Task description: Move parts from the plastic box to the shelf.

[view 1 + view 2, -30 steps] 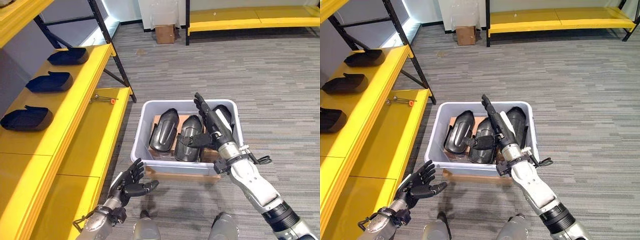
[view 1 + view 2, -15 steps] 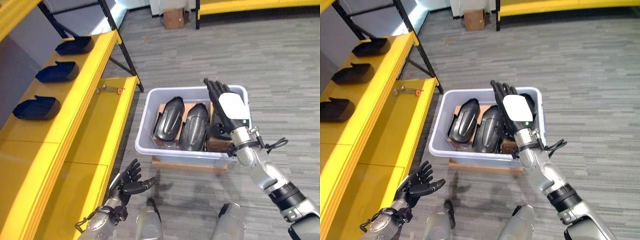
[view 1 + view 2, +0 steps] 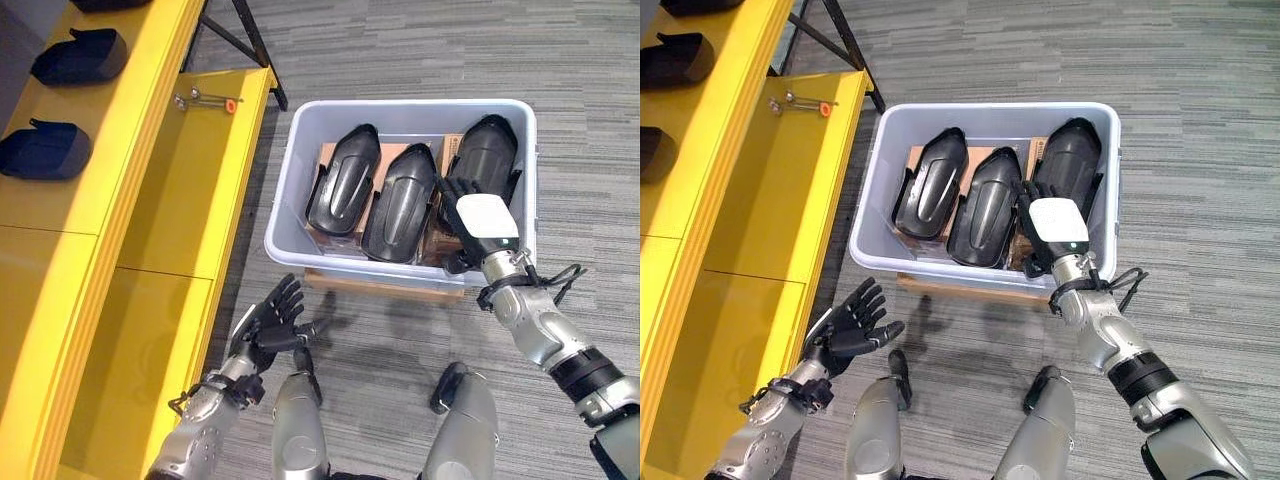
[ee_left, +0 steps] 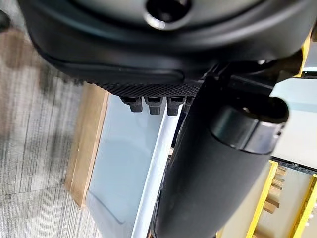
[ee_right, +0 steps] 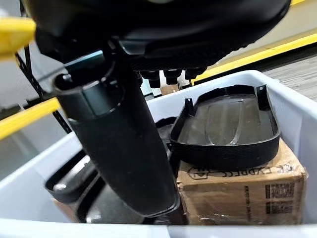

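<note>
From the left eye view, your landmark is the plastic box (image 3: 300,190), pale grey, standing on the carpet on a flat piece of cardboard (image 3: 385,287). Three black parts lie side by side inside it on cardboard cartons: the left part (image 3: 343,180), the middle part (image 3: 400,203) and the right part (image 3: 485,160). Your right hand (image 3: 478,218) reaches over the box's near wall, its fingers straight and held above the left side of the right part; it grips nothing. Your left hand (image 3: 268,325) hovers over the carpet in front of the box's near-left corner, fingers spread, empty. The yellow shelf (image 3: 130,200) runs along the box's left side, with more black parts (image 3: 45,150) on its upper level and a small tool (image 3: 205,99) on the lower one.

The right eye view shows the same layout.

In the left wrist view, the left hand's thumb and short fingertips stand apart, with the box's wall and the cardboard past them.

In the right wrist view, the right hand's thumb hangs inside the box beside an upturned part on a carton (image 5: 237,186), holding nothing.
</note>
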